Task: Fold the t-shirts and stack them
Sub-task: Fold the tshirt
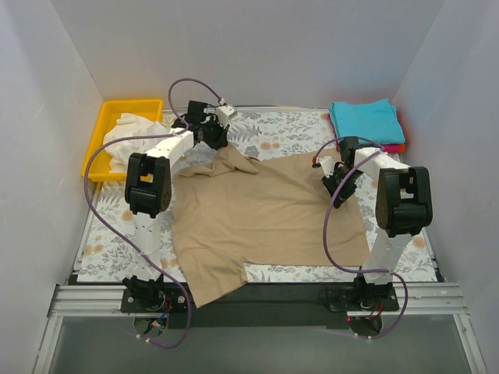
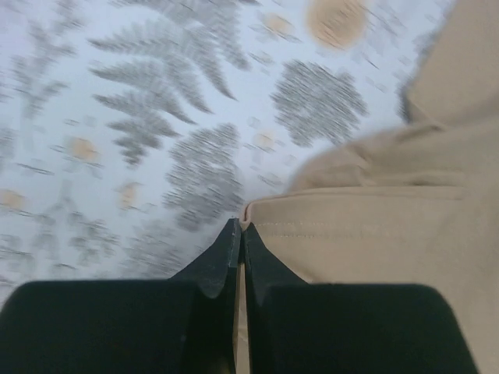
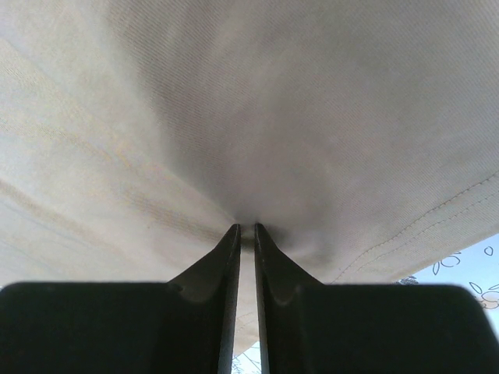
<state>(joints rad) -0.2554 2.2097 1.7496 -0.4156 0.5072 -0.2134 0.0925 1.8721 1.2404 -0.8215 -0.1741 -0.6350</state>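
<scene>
1. Tan t-shirt [image 1: 265, 210] caught by its stitched hem edge between the left fingers [image 2: 222, 257]. They are pressed tight together, with a sliver of tan cloth showing in the seam between them.
2. Right fingers [image 3: 222, 257], closed to a narrow slit, pinch a fold of the tan t-shirt at its far-right part. The cloth lies low on the desk there, around the fingertips, a stitched hem running off to one side.
3. Beyond both grips, the rest of the tan t-shirt lies spread over the middle of the desk on a fern-printed cloth [image 1: 281, 128]. Its far-left corner is drawn up toward the left fingers, and one near corner reaches over the desk's dark front edge.
4. Past the tan t-shirt's far-right corner, a folded teal t-shirt [image 1: 365, 121] sits on a red-pink t-shirt [image 1: 399, 148], of which only an edge shows.
5. Past the tan t-shirt's far-left corner, a white t-shirt [image 1: 134, 128] lies heaped in a yellow bin [image 1: 105, 128].
</scene>
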